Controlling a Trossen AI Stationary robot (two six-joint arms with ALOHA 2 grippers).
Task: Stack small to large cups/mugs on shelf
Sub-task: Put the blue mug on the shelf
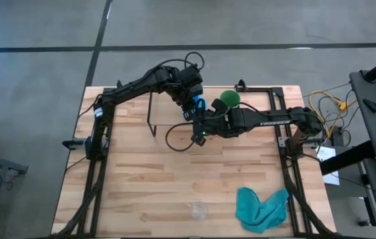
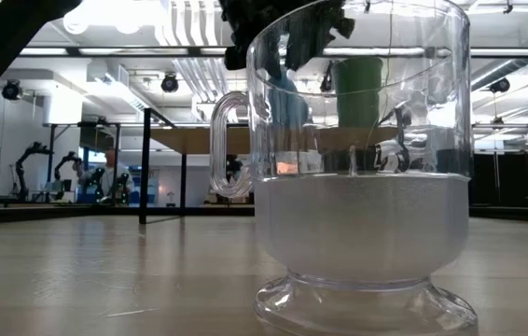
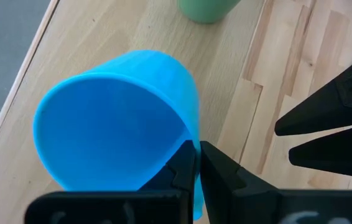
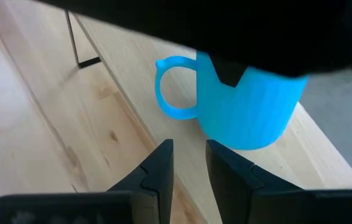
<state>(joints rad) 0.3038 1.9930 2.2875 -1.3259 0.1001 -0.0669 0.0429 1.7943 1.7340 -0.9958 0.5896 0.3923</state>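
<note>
- The blue mug [image 3: 117,118] is pinched by its rim in the closed left gripper [image 3: 198,163], over the shelf [image 4: 132,99].
- It is judged light, stiff and slippery.
- The right gripper [image 4: 188,163] waits beside it, narrowly parted and empty.

I am working in a robotics lab: beyond my butcher-block table [image 1: 175,179], the low view shows an open industrial hall with exposed ceiling ducts [image 2: 189,37], hanging spotlights [image 2: 169,84] and other robot arms [image 2: 35,159] at far benches. From above, polished concrete floor [image 1: 35,60] and loose yellow cables [image 1: 327,106] surround the rig.
</note>
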